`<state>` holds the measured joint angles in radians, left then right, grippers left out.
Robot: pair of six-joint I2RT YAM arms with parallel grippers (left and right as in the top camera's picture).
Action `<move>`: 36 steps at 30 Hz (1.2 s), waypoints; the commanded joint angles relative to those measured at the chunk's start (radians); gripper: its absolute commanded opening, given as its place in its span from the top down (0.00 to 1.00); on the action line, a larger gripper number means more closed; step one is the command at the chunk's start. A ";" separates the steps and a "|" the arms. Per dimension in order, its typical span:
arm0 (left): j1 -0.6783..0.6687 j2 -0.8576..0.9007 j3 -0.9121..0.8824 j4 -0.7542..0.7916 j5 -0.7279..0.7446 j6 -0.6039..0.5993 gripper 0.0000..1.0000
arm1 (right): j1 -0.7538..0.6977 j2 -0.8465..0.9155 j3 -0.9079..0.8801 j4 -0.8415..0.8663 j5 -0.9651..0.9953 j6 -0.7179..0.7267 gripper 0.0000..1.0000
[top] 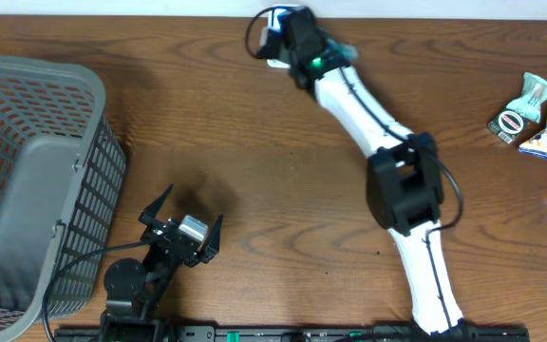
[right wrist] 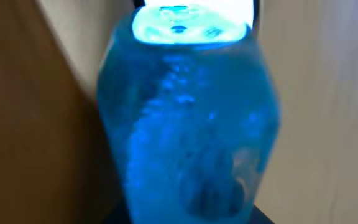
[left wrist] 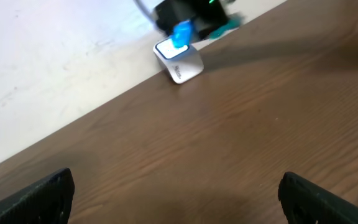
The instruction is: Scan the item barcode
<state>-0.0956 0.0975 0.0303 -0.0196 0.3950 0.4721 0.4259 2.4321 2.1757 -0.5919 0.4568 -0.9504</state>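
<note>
Overhead, scanner [top: 273, 61]: a white unit at the far edge of the surface, mostly hidden under the right arm.
Overhead, right end effector [top: 297, 40]: directly above the scanner; its load shows from here as a blurred teal-blue patch.
Overhead, left end effector [top: 190, 209]: fingers spread wide and empty, well away from the scanner on its near left, beside the basket [top: 27, 171].
Overhead, packets [top: 539, 119]: lying far to the right of the scanner.
Left wrist, blue item [left wrist: 181, 34]: hangs from the right end effector just above the scanner's lit window, possibly touching it.
Left wrist, risk: pressing lower could tip the light scanner or shove it aside.
Right wrist, grip: the end effector looks clamped on the blue item, which fills the view; the fingers themselves are hidden.
Right wrist, barcode: none visible, as the item's surface is blurred and glowing.
Right wrist, risk: the item sits so close to the window that the code may be out of focus or facing away, giving no read. Turning it in a light grip could let it slip.
</note>
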 commanded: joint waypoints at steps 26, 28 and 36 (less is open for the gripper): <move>-0.004 -0.001 -0.026 -0.020 0.020 0.006 0.02 | -0.630 -0.148 -0.274 -0.335 0.109 0.748 0.60; -0.004 -0.001 -0.026 -0.020 0.020 0.006 0.02 | -0.627 -0.149 -0.273 -0.336 0.109 0.776 0.32; -0.004 -0.001 -0.026 -0.020 0.020 0.006 0.02 | -0.579 -0.213 -0.229 -0.401 0.109 0.922 0.01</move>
<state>-0.0956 0.0975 0.0303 -0.0196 0.3950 0.4721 -0.1791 2.2932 1.9045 -0.9749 0.5442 -0.1440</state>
